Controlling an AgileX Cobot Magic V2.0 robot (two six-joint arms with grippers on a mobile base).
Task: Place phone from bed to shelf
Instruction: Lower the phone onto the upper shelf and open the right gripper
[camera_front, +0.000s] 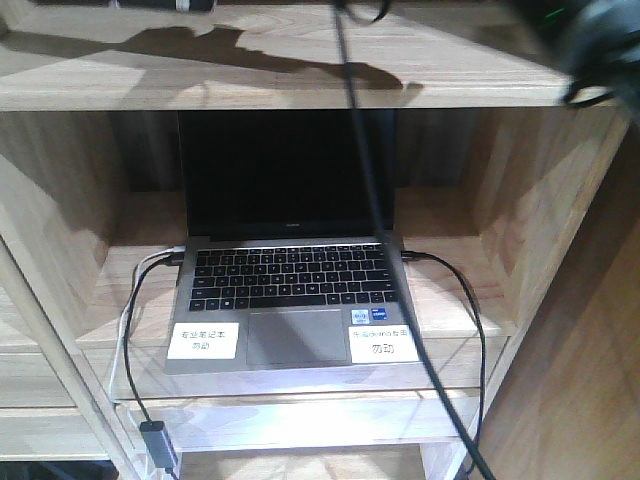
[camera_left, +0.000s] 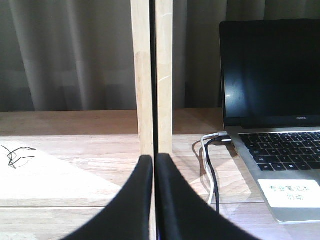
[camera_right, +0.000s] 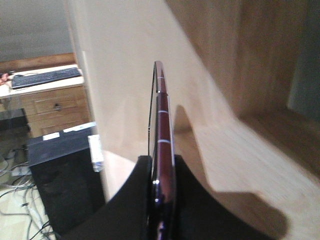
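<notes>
Right gripper (camera_right: 162, 200): clamped on the phone (camera_right: 161, 130), held edge-on just above a shelf (camera_right: 260, 150) plank.
Phone: thin, stiff, glossy; likely slippery and fragile, so you should keep hold of its flat faces.
Left gripper (camera_left: 154, 200): closed, empty.
Shelf bay: laptop (camera_front: 285, 260), cables (camera_front: 135, 320).

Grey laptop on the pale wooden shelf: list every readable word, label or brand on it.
"HUAWEI", on the bezel under the grey laptop's black screen: tiny, only just legible.
White sticker, left palm rest: Chinese characters, too blurred to read.
White sticker, right palm rest: likewise blurred.
Small blue badge: unreadable.
</notes>
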